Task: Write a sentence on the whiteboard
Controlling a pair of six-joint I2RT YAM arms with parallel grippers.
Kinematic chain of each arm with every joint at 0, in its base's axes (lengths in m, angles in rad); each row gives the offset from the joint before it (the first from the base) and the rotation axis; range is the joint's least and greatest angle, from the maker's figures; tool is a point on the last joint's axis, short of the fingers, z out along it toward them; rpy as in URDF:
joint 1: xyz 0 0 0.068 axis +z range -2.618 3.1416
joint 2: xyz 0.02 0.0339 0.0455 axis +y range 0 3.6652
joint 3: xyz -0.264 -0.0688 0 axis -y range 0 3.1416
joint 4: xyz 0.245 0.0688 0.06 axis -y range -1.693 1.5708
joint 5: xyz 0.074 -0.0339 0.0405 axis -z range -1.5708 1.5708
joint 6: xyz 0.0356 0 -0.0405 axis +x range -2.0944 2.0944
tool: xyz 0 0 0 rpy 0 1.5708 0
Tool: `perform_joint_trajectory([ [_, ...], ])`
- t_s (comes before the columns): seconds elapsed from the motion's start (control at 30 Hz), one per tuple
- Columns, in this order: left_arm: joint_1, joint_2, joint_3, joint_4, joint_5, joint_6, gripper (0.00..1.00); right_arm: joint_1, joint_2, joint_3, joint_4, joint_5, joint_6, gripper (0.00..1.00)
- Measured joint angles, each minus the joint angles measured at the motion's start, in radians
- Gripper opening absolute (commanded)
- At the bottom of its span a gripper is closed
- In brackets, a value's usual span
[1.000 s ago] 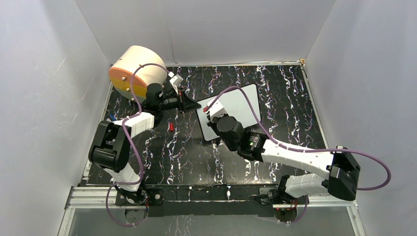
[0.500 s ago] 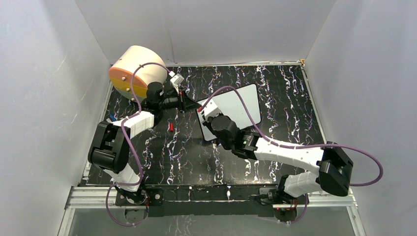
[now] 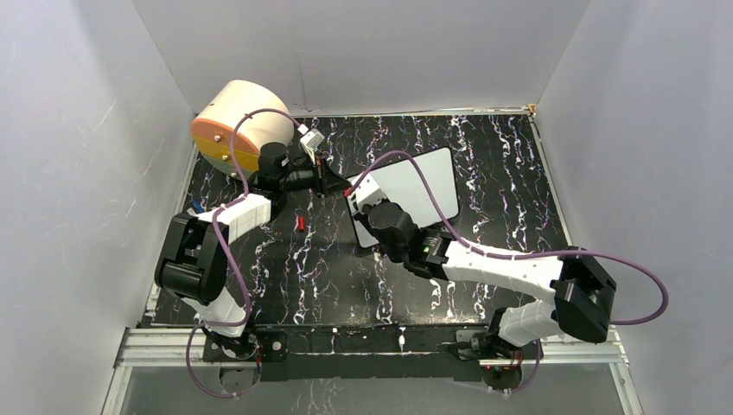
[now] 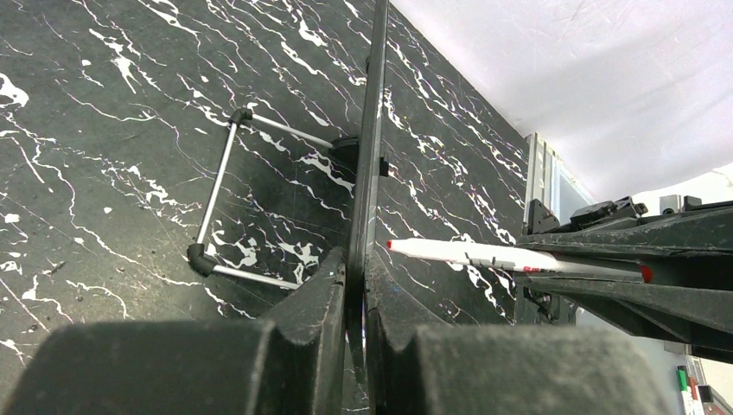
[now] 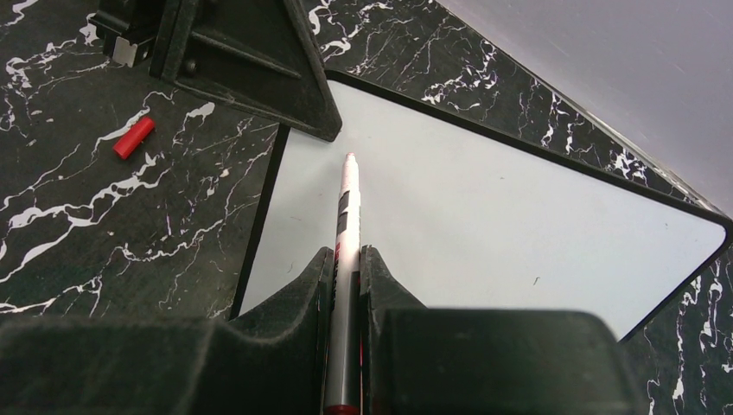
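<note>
Since a second ago our right arm (image 3: 519,272) has swung left. Our right fingers (image 5: 328,264) clamp a marker (image 5: 347,199), its tip just beside the whiteboard (image 3: 423,181), which sits mid-way across the tabletop (image 3: 506,164). Our left fingers (image 4: 335,277) pinch the whiteboard's left edge. Farther back, at the left corner, sits a beige drum (image 3: 238,121).
</note>
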Motion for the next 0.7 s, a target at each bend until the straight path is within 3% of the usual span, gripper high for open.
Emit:
perform_joint_trajectory([
  [0.7, -0.006, 0.000, 0.010, -0.022, -0.003, 0.007, 0.00, 0.000, 0.032, 0.026, -0.002, 0.000, 0.005, 0.00],
])
